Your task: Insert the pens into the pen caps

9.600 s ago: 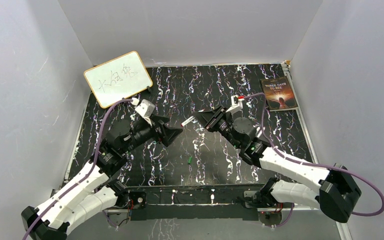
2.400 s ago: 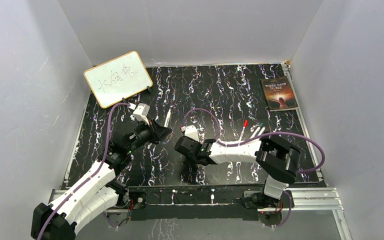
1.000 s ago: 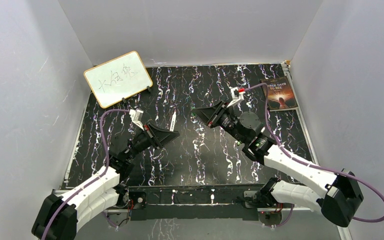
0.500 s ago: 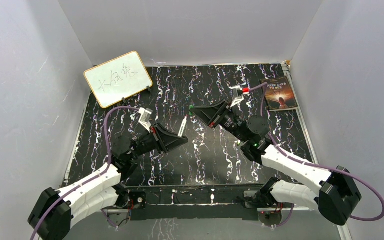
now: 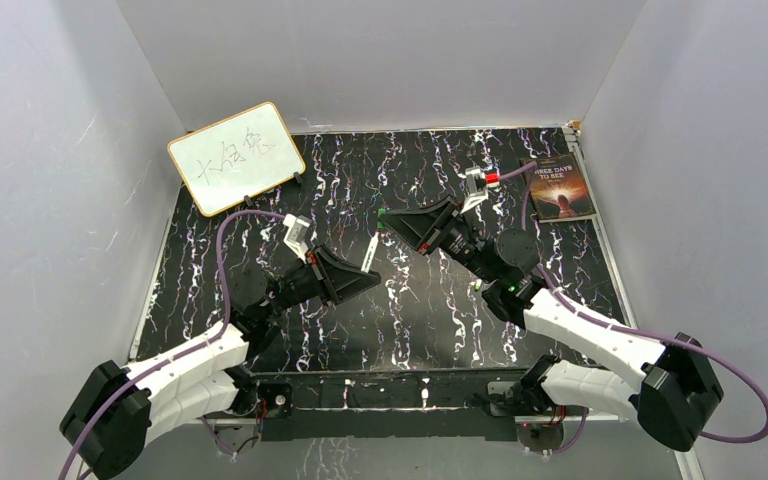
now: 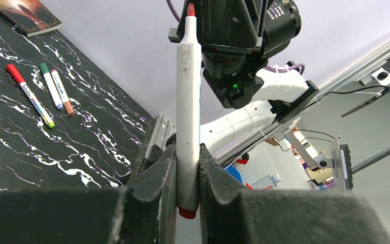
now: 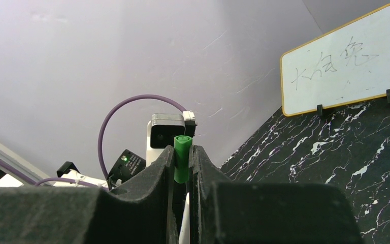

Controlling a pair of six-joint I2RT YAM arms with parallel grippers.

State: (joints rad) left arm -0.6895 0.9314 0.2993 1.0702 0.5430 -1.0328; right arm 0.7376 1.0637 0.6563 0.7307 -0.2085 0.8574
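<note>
My left gripper (image 5: pixel 363 274) is shut on a white-barrelled pen (image 5: pixel 370 252) near its red back end. In the left wrist view that pen (image 6: pixel 188 101) stands upright between the jaws of the left gripper (image 6: pixel 188 152), its red tip pointing at the right arm's gripper. My right gripper (image 5: pixel 392 220) is shut on a green pen cap (image 5: pixel 384 213). The right wrist view shows the cap (image 7: pixel 182 158) pinched at the fingertips of the right gripper (image 7: pixel 183 155), with a white sliver of pen just below it. The two grippers face each other above the table's middle, pen tip close to the cap.
Three more pens (image 6: pixel 48 85) lie side by side on the black marbled table (image 5: pixel 410 310), beneath the right arm. A whiteboard (image 5: pixel 237 157) leans at the back left. A book (image 5: pixel 558 187) lies at the back right. Grey walls enclose the table.
My left gripper has carried the pen to the right, toward the table's middle. The right gripper with the green cap rose, and pen tip and cap are now closer together.
</note>
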